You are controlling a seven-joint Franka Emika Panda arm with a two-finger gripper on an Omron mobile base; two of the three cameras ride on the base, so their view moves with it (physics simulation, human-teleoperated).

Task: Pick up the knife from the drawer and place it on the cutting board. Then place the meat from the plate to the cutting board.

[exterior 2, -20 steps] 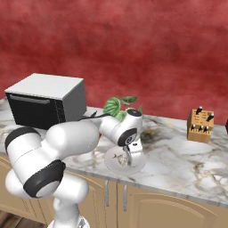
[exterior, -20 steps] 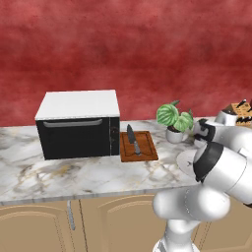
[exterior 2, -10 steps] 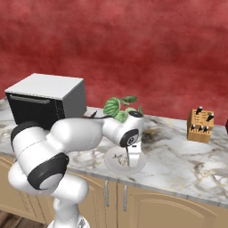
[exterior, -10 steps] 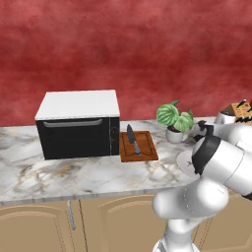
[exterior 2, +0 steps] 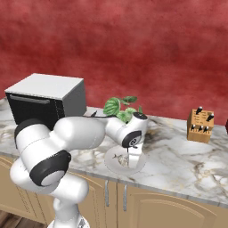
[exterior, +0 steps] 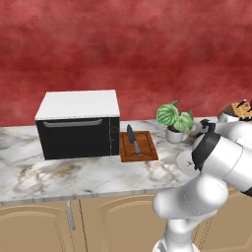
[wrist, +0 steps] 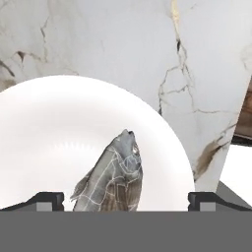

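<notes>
The knife [exterior: 133,141] lies on the reddish-brown cutting board [exterior: 145,150], just right of the oven. The meat [wrist: 114,176], a greyish-tan fish, rests on a white plate [wrist: 44,133] near the counter's front edge. My gripper [exterior 2: 126,159] points straight down over the plate [exterior 2: 139,164] and is open. Its two fingertips [wrist: 47,199] stand wide apart on either side of the meat, low at the plate, with nothing held between them.
A black oven with a white top [exterior: 78,125] stands left of the board. A potted plant [exterior: 174,119] sits behind the plate, and a tan knife block [exterior 2: 200,127] stands further right. Marble counter [exterior: 74,174] lies in front of the oven.
My hand has sunk slightly toward the plate and the arm's elbow has shifted. The knife, board and meat have not moved.
</notes>
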